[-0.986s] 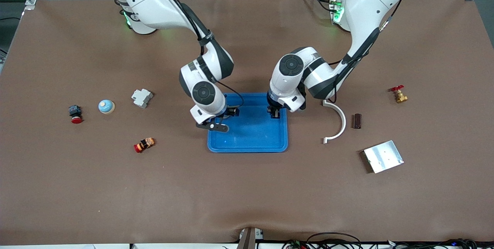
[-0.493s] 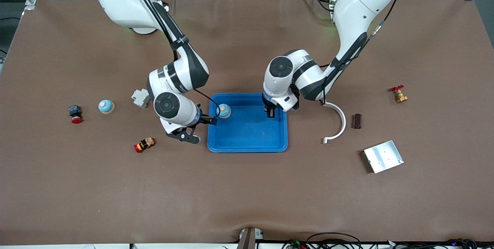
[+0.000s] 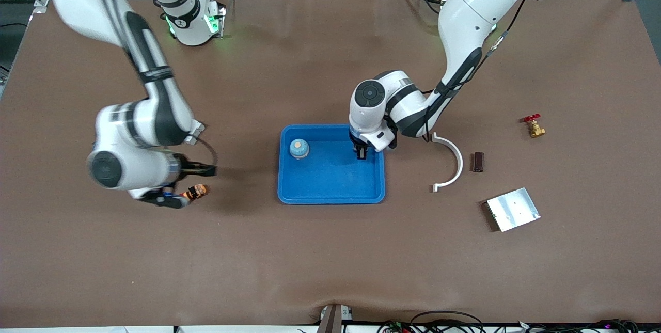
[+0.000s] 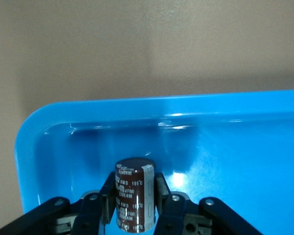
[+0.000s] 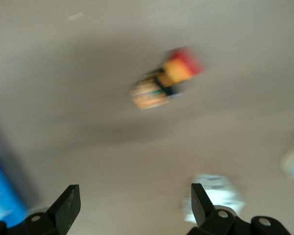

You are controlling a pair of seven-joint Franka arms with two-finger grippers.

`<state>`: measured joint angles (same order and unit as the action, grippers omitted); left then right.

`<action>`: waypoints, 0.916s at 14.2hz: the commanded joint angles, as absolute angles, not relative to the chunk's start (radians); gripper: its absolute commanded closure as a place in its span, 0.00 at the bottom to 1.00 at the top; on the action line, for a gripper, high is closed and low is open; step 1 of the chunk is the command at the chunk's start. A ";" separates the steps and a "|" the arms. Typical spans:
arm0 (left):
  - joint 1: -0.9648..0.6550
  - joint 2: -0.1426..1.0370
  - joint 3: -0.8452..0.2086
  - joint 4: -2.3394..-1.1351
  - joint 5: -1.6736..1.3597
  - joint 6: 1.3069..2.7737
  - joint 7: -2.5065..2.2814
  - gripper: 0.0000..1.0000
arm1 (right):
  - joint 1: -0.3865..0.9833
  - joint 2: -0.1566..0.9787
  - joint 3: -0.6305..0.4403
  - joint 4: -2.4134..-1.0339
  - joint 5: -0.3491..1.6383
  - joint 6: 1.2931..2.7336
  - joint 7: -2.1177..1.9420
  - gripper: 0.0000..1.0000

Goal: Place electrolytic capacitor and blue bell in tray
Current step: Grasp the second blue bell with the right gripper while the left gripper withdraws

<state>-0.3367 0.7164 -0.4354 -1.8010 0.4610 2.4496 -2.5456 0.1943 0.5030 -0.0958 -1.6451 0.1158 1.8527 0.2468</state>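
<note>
Since the earlier frames the right arm has swung away from the tray [image 3: 330, 188] toward its own end of the table, leaving the blue bell [image 3: 299, 148] in the tray; the left arm has edged slightly across the tray's corner nearest its own base.

The right gripper [image 5: 132, 203] hangs over bare table with its fingers spread wide and nothing between them; the front view shows it just beside a small red and orange part [image 3: 195, 191], and the right wrist view shows that part [image 5: 164, 79] blurred on the table.

The left gripper [image 4: 133, 193] sits low inside the tray, its fingers [image 4: 107, 196] closed on the electrolytic capacitor [image 4: 133, 193], a dark brown cylinder with white print, held upright; whether the capacitor touches the tray floor cannot be told; in the front view the gripper [image 3: 362, 153] is at the tray's corner toward the left arm's end, farther from the front camera.

The blue bell stands on the tray floor at the corner toward the right arm's end, well apart from the left gripper.

Toward the left arm's end of the table lie a white curved piece [image 3: 450, 162], a small dark brown block [image 3: 478, 162], a silver metal plate [image 3: 513, 209] and a brass valve with a red handle [image 3: 533, 125].
</note>
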 commanded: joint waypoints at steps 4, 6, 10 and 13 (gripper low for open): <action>-0.347 0.745 -0.428 -1.786 0.532 2.468 -2.592 0.90 | 0.088 0.373 -0.084 -1.891 -0.046 2.021 0.188 0.00; -0.345 0.746 -0.428 -1.786 0.535 2.470 -2.592 0.00 | 0.026 0.354 -0.084 -1.982 -0.049 2.142 0.121 0.00; -0.336 0.733 -0.428 -1.763 0.534 2.459 -2.592 0.00 | -0.077 0.365 -0.083 -2.008 -0.048 2.161 -0.037 0.00; -0.331 0.713 -0.431 -1.731 0.523 2.387 -2.586 0.00 | -0.104 0.371 -0.083 -2.022 -0.049 2.203 -0.066 0.00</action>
